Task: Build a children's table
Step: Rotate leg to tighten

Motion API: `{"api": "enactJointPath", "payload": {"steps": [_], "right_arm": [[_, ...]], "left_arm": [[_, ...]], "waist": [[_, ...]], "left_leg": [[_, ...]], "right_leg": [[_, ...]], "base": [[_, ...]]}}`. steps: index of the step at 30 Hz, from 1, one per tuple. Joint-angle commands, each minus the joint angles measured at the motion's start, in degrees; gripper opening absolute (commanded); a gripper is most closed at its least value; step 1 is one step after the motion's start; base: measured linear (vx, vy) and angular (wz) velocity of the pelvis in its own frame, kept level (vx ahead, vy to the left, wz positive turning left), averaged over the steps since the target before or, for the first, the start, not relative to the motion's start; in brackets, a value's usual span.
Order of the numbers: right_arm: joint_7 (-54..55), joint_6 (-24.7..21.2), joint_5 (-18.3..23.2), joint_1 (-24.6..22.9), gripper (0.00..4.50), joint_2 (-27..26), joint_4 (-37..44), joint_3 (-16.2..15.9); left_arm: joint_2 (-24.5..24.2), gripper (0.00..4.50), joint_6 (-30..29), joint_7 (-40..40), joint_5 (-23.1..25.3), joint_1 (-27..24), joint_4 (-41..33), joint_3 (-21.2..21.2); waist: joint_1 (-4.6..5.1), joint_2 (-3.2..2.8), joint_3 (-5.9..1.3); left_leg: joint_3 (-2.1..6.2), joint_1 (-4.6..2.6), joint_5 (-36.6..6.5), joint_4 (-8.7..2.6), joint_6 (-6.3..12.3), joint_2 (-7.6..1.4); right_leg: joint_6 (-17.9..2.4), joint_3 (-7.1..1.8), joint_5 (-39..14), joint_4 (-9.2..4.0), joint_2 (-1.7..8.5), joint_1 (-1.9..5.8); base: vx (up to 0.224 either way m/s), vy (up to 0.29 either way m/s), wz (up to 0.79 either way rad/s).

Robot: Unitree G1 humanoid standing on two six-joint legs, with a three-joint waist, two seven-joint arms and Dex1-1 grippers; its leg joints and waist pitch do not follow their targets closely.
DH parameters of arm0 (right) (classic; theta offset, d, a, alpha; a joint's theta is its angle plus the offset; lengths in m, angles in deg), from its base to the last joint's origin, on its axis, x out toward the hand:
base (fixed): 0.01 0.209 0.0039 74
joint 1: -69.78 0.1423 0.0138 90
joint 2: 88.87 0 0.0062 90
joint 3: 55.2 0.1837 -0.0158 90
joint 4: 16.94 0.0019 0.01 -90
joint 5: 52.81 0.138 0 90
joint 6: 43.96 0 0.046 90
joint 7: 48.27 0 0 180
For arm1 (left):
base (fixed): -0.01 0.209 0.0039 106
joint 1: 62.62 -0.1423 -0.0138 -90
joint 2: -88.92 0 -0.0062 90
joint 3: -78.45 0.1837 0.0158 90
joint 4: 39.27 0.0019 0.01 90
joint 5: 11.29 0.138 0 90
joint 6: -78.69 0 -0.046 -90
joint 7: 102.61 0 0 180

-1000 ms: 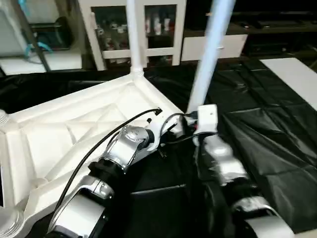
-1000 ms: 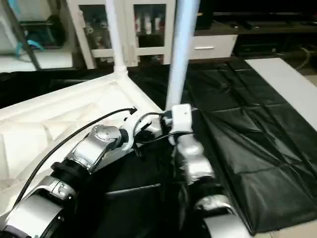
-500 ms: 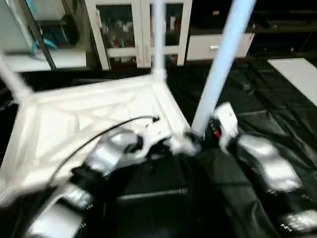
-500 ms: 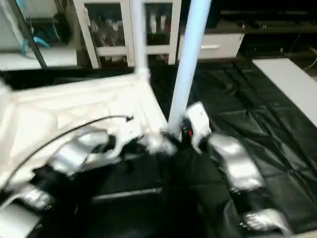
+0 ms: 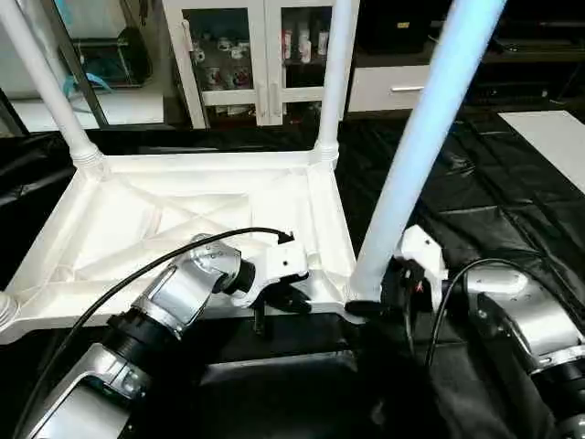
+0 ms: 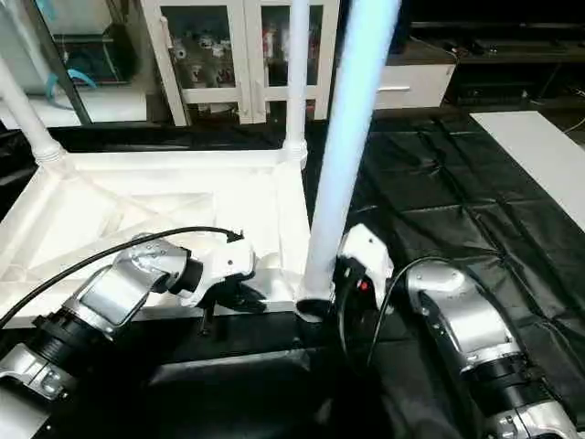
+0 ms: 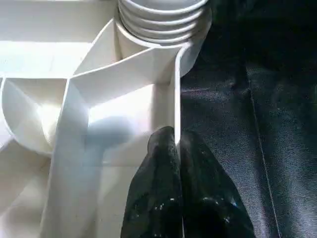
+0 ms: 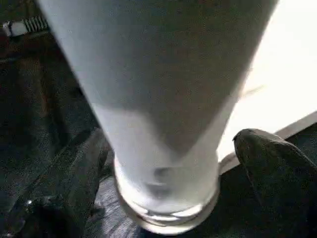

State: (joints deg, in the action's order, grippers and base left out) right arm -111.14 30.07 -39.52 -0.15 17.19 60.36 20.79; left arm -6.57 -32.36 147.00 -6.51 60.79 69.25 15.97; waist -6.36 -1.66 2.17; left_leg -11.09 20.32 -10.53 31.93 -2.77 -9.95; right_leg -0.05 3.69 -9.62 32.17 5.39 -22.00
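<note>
Right tool (image 8: 163, 163) spread wide around the foot of the near leg (image 5: 416, 155), which stands upright at centre frame in the table top's (image 5: 137, 219) corner. Left tool (image 7: 178, 183), pressed together, nips the rim just left.

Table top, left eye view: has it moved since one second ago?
Yes. The table top swung right: its far leg stood before the cabinet middle, now before its right edge.
</note>
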Motion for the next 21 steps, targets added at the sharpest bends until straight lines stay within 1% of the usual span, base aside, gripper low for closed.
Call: {"api": "enactJointPath", "payload": {"steps": [1, 2, 4, 6, 7, 8, 10, 11, 12, 14, 15, 16, 17, 18, 19, 20, 21], "right_arm": [[-1.04, 0.03, -0.56, 1.15, 4.43, 0.52, -0.27, -0.51], [-1.97, -0.01, -0.71, 1.39, 4.43, 0.63, -0.53, -0.78], [-1.91, 0.33, -1.11, 1.56, 4.43, 0.54, -0.99, -0.77], [-1.53, 0.79, -1.66, 2.21, 4.43, -0.09, -2.56, -0.75], [-1.38, 0.95, -1.82, 2.42, 4.43, -0.34, -3.09, -0.9], [-1.35, 0.96, -1.84, 2.45, 4.26, -0.37, -3.15, -0.92], [-0.96, 1.2, -1.99, 2.81, 4.26, -0.83, -3.89, -0.91], [-0.51, 1.1, -1.99, 3.1, 4.12, -1.24, -4.46, -0.71], [-0.34, 1.28, -2.16, 3.39, 4.12, -1.62, -5.08, -0.54], [-0.11, 1.74, -2.59, 3.92, 3.87, -2.19, -6.51, -0.33], [-0.15, 1.75, -2.54, 3.99, 3.87, -2.3, -6.76, -0.29], [-0.15, 1.75, -2.54, 3.99, 3.87, -2.3, -6.76, -0.29], [-0.11, 1.85, -2.48, 4.07, 3.68, -2.53, -7.0, -0.24], [-0.11, 1.85, -2.48, 4.07, 3.57, -2.53, -7.0, -0.24], [-0.23, 1.97, -2.54, 4.12, 3.57, -2.62, -7.21, -0.2], [-0.22, 2.09, -2.63, 4.18, 3.46, -2.74, -7.47, -0.14], [-0.35, 2.03, -2.55, 4.22, 3.46, -3.02, -7.76, 0.05]], "left_arm": [[-0.69, 0.0, -1.83, 2.18, 1.86, -2.68, 1.92, 4.71], [-0.78, 0.0, -2.06, 2.13, 1.73, -2.72, 1.75, 4.69], [-0.79, 0.0, -2.02, 2.01, 1.85, -2.75, 1.78, 4.72], [-0.8, 0.0, -1.94, 1.82, 2.11, -2.74, 1.81, 4.74], [-0.84, 0.0, -2.04, 1.87, 2.03, -2.79, 1.66, 4.67], [-0.84, 0.0, -2.04, 1.87, 2.02, -2.8, 1.64, 4.66], [-0.97, 0.0, -2.1, 1.88, 2.02, -2.84, 1.54, 4.63], [-1.03, 0.0, -2.08, 1.77, 2.08, -2.83, 1.55, 4.6], [-1.1, 0.0, -2.07, 1.71, 2.1, -2.82, 1.56, 4.57], [-1.21, 0.0, -2.11, 1.66, 2.07, -2.83, 1.54, 4.52], [-1.24, 0.0, -2.09, 1.65, 2.06, -2.84, 1.53, 4.53], [-1.24, 0.0, -2.09, 1.65, 2.06, -2.84, 1.53, 4.53], [-1.2, 0.0, -2.1, 1.59, 2.03, -2.82, 1.62, 4.5], [-1.2, 0.0, -2.1, 1.59, 2.03, -2.82, 1.62, 4.5], [-1.18, 0.0, -2.12, 1.56, 2.05, -2.82, 1.62, 4.52], [-1.14, 0.0, -2.2, 1.54, 2.03, -2.84, 1.58, 4.53], [-1.15, 0.0, -2.3, 1.56, 1.96, -2.91, 1.46, 4.54]], "waist": [[-0.03, 0.65, -2.99], [-0.02, 0.57, -3.05], [-0.04, 0.66, -3.08], [-0.09, 0.62, -3.09], [-0.06, 0.72, -3.07], [-0.1, 0.65, -3.13], [-0.11, 0.68, -3.13], [-0.12, 0.61, -3.14], [-0.08, 0.74, -3.12], [0.04, 0.69, -3.02], [0.07, 0.7, -2.92], [0.07, 0.7, -2.92], [0.13, 0.77, -2.83], [0.18, 0.76, -2.78], [0.17, 0.84, -2.77], [0.21, 0.86, -2.79], [0.2, 0.79, -2.77]], "left_leg": [[1.28, -0.5, -12.41, -3.53, 3.12, -3.52], [1.29, -0.5, -12.27, -3.49, 3.15, -3.5], [1.26, -0.47, -11.71, -3.39, 3.34, -3.47], [1.27, -0.47, -11.52, -3.37, 3.4, -3.46], [1.26, -0.45, -11.55, -3.36, 3.43, -3.46], [1.27, -0.49, -11.41, -3.31, 3.4, -3.46], [1.26, -0.47, -11.2, -3.27, 3.39, -3.44], [1.27, -0.43, -11.22, -3.26, 3.41, -3.41], [1.28, -0.4, -11.41, -3.27, 3.41, -3.42], [1.29, -0.42, -12.71, -3.32, 3.05, -3.39], [1.32, -0.42, -13.54, -3.39, 2.76, -3.4], [1.32, -0.42, -13.54, -3.39, 2.76, -3.4], [1.39, -0.54, -14.81, -3.48, 2.27, -3.42], [1.39, -0.55, -15.25, -3.5, 2.13, -3.39], [1.41, -0.6, -15.72, -3.53, 1.92, -3.38], [1.45, -0.57, -15.87, -3.54, 1.84, -3.38], [1.48, -0.59, -15.93, -3.56, 1.8, -3.38]], "right_leg": [[-13.53, -2.34, -12.13, -2.69, 3.64, 2.05], [-13.61, -2.3, -11.76, -2.62, 3.59, 2.07], [-13.92, -2.29, -10.8, -2.52, 3.55, 2.09], [-14.14, -2.26, -10.59, -2.47, 3.56, 2.11], [-14.15, -2.24, -10.81, -2.48, 3.56, 2.14], [-14.25, -2.23, -10.72, -2.39, 3.56, 2.12], [-14.31, -2.23, -10.44, -2.34, 3.53, 2.13], [-14.32, -2.21, -10.49, -2.33, 3.53, 2.17], [-14.29, -2.2, -10.82, -2.32, 3.58, 2.17], [-14.05, -2.2, -12.59, -2.53, 3.61, 2.11], [-13.68, -2.25, -13.91, -2.65, 3.61, 2.07], [-13.68, -2.25, -13.91, -2.65, 3.61, 2.07], [-13.03, -2.3, -15.94, -2.8, 3.64, 1.98], [-12.85, -2.33, -16.66, -2.87, 3.63, 1.93], [-12.47, -2.34, -17.7, -2.97, 3.65, 1.9], [-12.26, -2.37, -18.04, -2.97, 3.67, 1.87], [-12.18, -2.37, -18.19, -2.99, 3.66, 1.84]], "base": [[0.0, 0.0, 0.0], [0.0, 0.0, 0.0], [0.0, 0.0, 0.0], [0.0, 0.0, 0.0], [0.0, 0.0, 0.0], [0.0, 0.0, 0.0], [0.0, 0.0, 0.0], [0.0, 0.0, 0.0], [0.0, 0.0, 0.0], [0.0, 0.0, 0.0], [0.0, 0.0, 0.0], [0.0, 0.0, 0.0], [0.0, 0.0, 0.0], [0.0, 0.0, 0.0], [0.0, 0.0, 0.0], [0.0, 0.0, 0.0], [0.0, 0.0, 0.0]]}}
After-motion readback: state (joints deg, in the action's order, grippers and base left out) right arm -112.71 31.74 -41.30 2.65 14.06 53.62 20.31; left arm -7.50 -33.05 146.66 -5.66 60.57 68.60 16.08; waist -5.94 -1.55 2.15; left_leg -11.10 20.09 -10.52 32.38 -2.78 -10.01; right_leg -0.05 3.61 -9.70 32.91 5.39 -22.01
